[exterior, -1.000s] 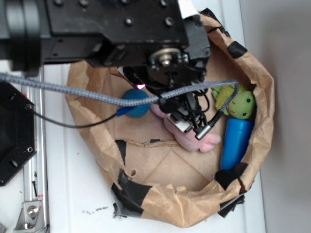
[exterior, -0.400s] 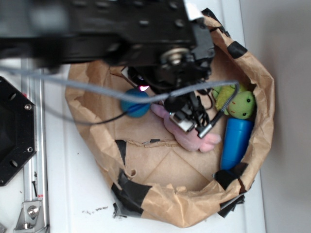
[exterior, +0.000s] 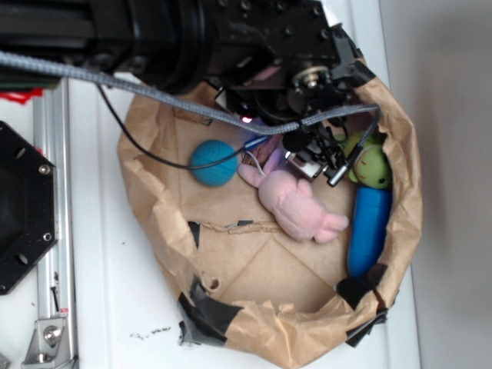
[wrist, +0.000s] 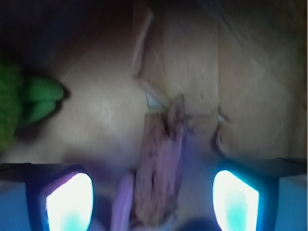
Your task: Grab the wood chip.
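In the wrist view the wood chip (wrist: 159,166), a rough brown oblong with streaky grain, lies on the brown paper floor, running lengthwise between my fingers. My gripper (wrist: 153,204) is open. Its two glowing pads (wrist: 70,202) stand well apart on either side of the chip without touching it. A pink bit, probably the bunny's ear, lies just left of the chip. In the exterior view my gripper (exterior: 311,157) hangs over the bag's upper right part, between the pink bunny (exterior: 296,206) and the green plush (exterior: 373,163). The chip is hidden under the arm there.
A crumpled paper bag (exterior: 154,200) with black tape patches rings everything. Inside are a blue ball (exterior: 214,162), a blue cylinder (exterior: 369,231) by the right wall and the green plush (wrist: 29,98) close to my left finger. Torn paper flaps lie beyond the chip.
The arm has moved up and to the right in the exterior view, off the pink bunny. The bunny's body now shows in full, and the gripper sits nearer the green plush.
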Robot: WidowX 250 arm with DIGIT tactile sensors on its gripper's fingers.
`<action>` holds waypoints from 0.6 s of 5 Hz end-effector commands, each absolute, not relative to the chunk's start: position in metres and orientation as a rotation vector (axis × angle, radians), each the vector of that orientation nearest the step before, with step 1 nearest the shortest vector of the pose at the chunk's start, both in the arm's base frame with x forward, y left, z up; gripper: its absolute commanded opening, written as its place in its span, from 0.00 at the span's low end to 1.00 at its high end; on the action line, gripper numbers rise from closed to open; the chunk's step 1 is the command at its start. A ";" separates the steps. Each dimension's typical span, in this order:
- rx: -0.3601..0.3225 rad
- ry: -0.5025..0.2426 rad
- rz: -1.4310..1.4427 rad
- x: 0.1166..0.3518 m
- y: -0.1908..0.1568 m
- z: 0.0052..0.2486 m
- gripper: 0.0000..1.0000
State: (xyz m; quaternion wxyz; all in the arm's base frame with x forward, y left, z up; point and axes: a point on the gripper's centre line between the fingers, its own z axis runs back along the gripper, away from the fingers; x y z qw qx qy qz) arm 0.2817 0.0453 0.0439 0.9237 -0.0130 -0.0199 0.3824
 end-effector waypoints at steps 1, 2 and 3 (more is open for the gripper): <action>-0.031 -0.158 0.697 0.266 0.058 0.042 1.00; -0.029 -0.129 0.644 0.260 0.062 0.025 1.00; -0.029 -0.107 0.589 0.272 0.055 0.013 1.00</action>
